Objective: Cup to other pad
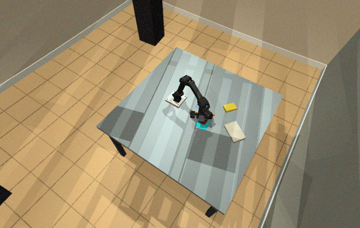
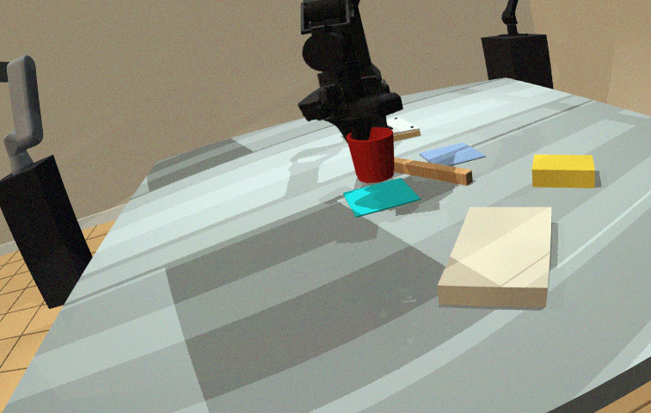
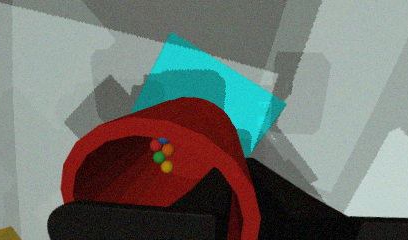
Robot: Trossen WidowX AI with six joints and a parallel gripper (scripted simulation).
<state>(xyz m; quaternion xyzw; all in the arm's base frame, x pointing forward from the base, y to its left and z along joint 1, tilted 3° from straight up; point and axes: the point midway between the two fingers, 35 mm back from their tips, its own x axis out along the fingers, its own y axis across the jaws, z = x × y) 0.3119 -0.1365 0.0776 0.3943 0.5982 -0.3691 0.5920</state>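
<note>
My gripper is shut on the wall of the red cup, one finger inside and one outside. The cup is roughly upright. Several coloured marbles lie inside it. The cyan pad is below the cup and partly hidden by it in the wrist view. In the exterior view the cup's base shows by the pad's far edge, with a gap hard to judge. The light-blue pad lies farther back, bare of the cup.
A wooden bar lies between the two pads, close behind the cup. A yellow block and a larger cream block lie off to the right in the top and exterior views.
</note>
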